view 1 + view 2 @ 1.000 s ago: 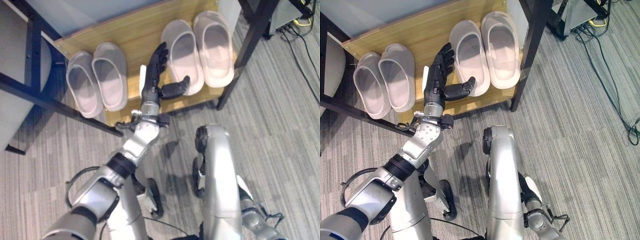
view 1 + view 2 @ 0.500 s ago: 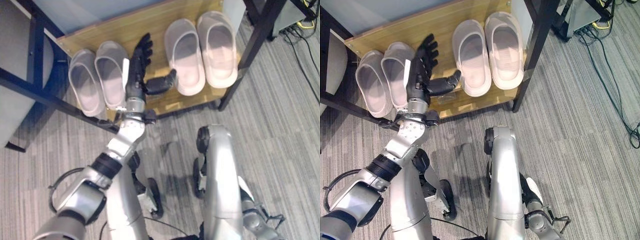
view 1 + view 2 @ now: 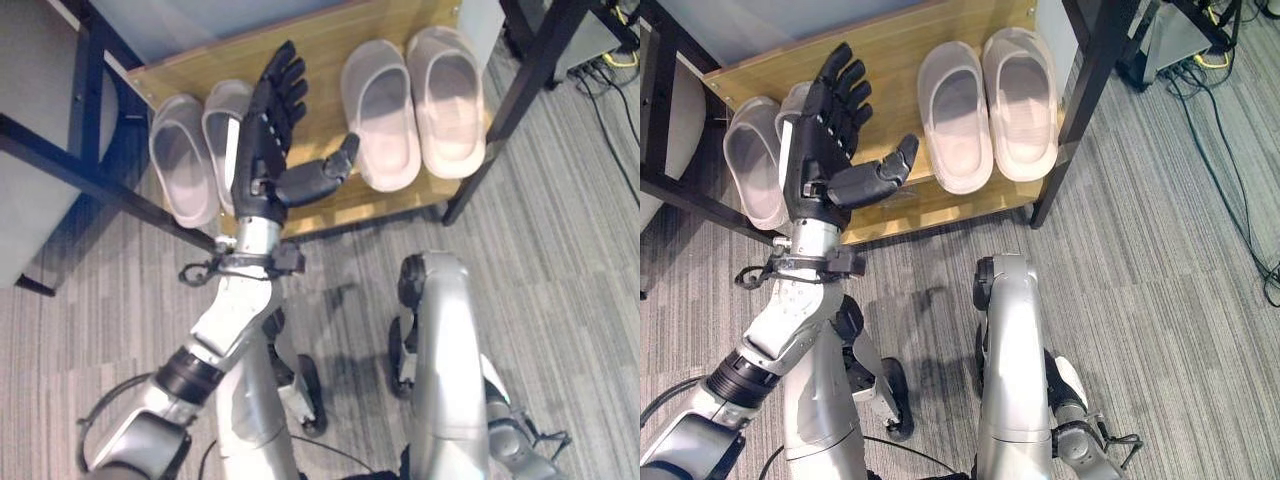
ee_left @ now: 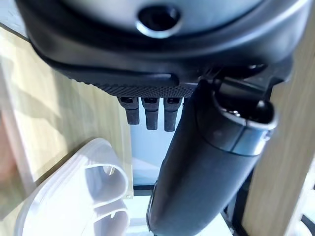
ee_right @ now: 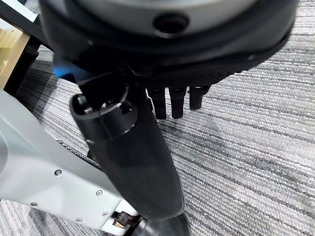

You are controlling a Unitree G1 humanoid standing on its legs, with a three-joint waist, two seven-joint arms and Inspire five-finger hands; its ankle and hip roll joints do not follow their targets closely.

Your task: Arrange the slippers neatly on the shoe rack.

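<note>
Bare shelf (image 3: 320, 60) strip between slipper pairs; black post (image 3: 520, 90) flanks right.

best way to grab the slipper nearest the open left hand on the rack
Probably by its heel rim. That slipper lies sole down, toes toward the back of the shoe rack, its neighbour close beside. The left hand, open, could pinch the front-facing heel edge from above.

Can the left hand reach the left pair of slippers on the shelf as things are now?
Probably yes. The left hand is open and hovers right over the left pair of slippers on the wooden shelf, holding nothing; nothing stands between them.
</note>
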